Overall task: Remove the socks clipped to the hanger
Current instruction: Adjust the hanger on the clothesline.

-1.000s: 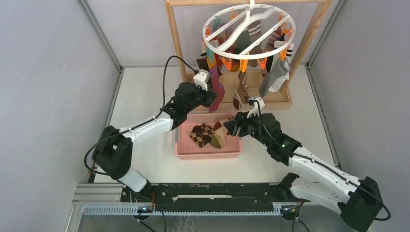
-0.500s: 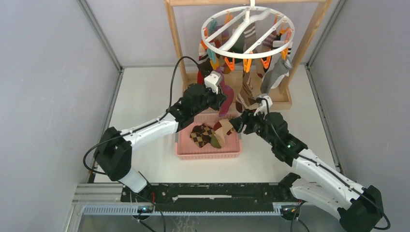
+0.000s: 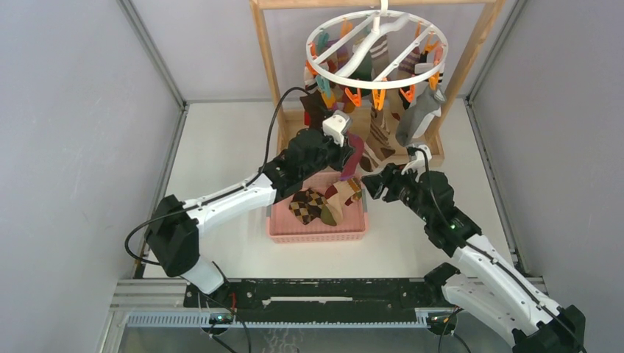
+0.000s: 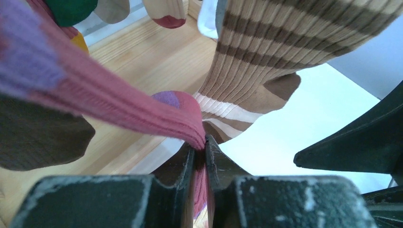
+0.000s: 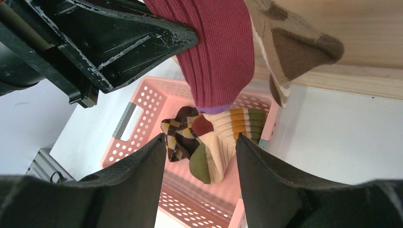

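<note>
one thin fold of the dark red ribbed sock (image 4: pixel 119 107) is sitting clamped in your left gripper (image 4: pixel 199 152), risking slipping; your right gripper (image 5: pixel 199 138), fingers apart, is crowding it.

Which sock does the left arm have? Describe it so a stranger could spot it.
From the wooden rack at the back, go down below its round white hanger to the left gripper. The sock it pinches is dark red, ribbed, purple-toed; the neighbour beside it is tan with brown stripes.
</note>
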Tool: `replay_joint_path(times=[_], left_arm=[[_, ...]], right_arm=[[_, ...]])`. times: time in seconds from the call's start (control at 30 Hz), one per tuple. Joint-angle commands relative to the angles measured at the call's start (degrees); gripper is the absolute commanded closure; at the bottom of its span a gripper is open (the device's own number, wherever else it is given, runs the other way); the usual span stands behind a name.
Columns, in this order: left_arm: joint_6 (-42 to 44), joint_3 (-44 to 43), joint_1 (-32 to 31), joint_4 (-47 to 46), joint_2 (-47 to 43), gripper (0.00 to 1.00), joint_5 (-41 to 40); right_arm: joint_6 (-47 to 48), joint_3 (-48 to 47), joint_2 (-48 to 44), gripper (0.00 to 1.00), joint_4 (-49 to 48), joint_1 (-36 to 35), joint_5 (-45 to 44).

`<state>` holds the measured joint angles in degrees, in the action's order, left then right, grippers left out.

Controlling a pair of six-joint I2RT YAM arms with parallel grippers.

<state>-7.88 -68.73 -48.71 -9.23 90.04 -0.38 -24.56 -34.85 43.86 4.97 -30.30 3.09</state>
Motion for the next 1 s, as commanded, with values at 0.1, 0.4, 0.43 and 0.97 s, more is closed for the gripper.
replay_joint_path(times=[0.1,0.4,0.43,0.97], left_arm=[[2.83,-7.21,-2.97,0.80,1.02,0.85,-3.66],[4.69,-11.52,-5.65,3.58,3.67,0.85,-6.86],[4.71,-11.90,-5.83,3.68,3.96,0.85,-6.94],[4.86,-14.88,-8.33,7.34,4.66,0.84,-9.19]], right_arm=[[0.56,0.26,-3.92,0.37,1.86,2.49,1.21],[0.24,0.92,-6.40,0.37,3.77,6.19,2.28],[0.23,1.00,-6.53,0.37,3.87,6.54,2.47],[-0.43,1.01,-4.82,0.41,0.87,8.55,7.05]])
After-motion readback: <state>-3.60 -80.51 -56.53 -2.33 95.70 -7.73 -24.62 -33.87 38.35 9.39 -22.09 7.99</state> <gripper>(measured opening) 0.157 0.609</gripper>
